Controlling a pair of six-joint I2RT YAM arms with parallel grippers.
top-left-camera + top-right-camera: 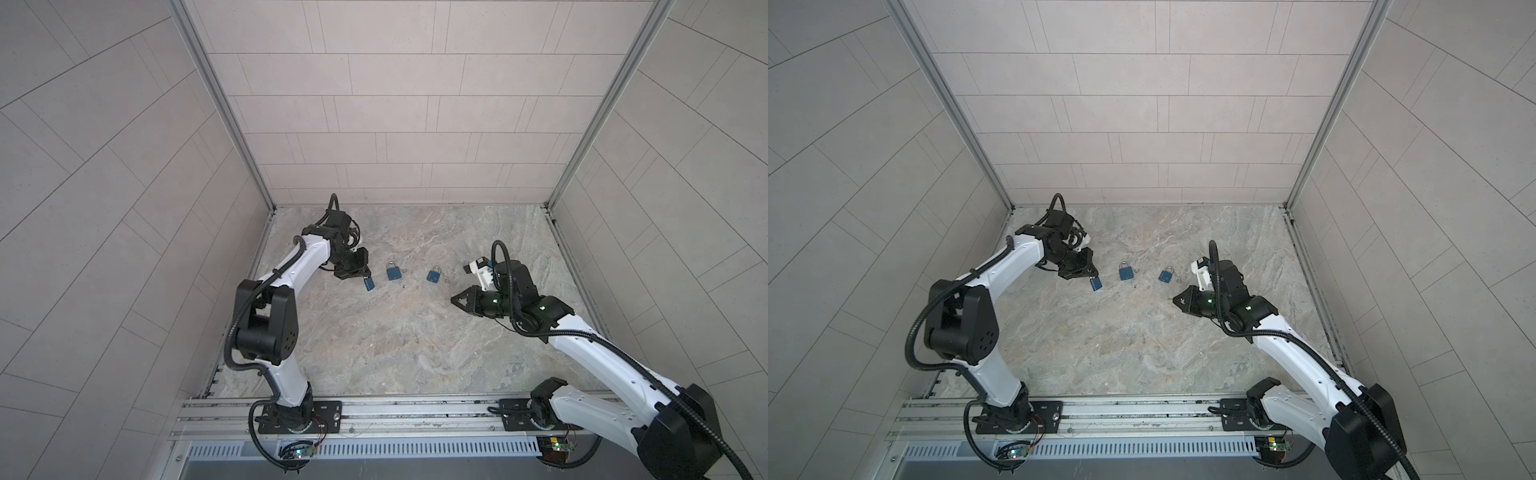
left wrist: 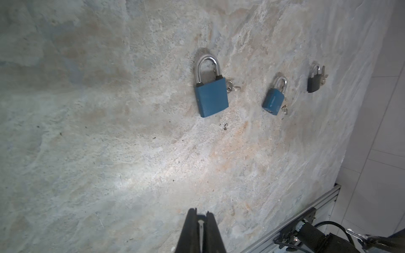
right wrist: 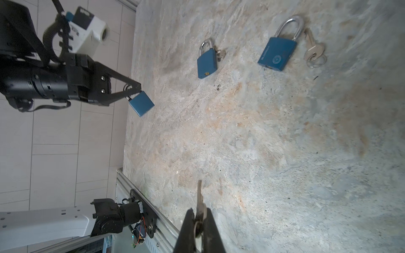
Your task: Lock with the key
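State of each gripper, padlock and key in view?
left gripper: shut on held padlock's shackle
held padlock: hanging by its shackle
right gripper: shut on held key
held key: blade out, not inserted
middle blue padlock: flat, shackle closed, key beside
right blue padlock: flat, shackle closed, key beside
dark padlock: flat, key beside

Held padlock (image 3: pixel 141 103): blue, square-bodied; we see it hanging tilted above the table (image 3: pixel 263 153), its shackle pinched at the tips of the left gripper (image 3: pixel 134 91).
Held key (image 3: pixel 199 192): silver, its bow and ring clamped in the right gripper (image 3: pixel 200 215), the blade sticking out past the tips.
Middle padlock (image 1: pixel 393 273): blue, flat on the table, steel shackle pointing to the far side, both legs meeting the body; a small key on a ring (image 2: pixel 232 87) touches its side.
Right-hand padlock (image 1: pixel 434 276): blue, flat, slightly turned, lettered face up; we see its key and ring (image 3: pixel 313 52) just beside it.
Dark padlock (image 2: pixel 313 81): lies beyond the blue ones, with a key against its side.
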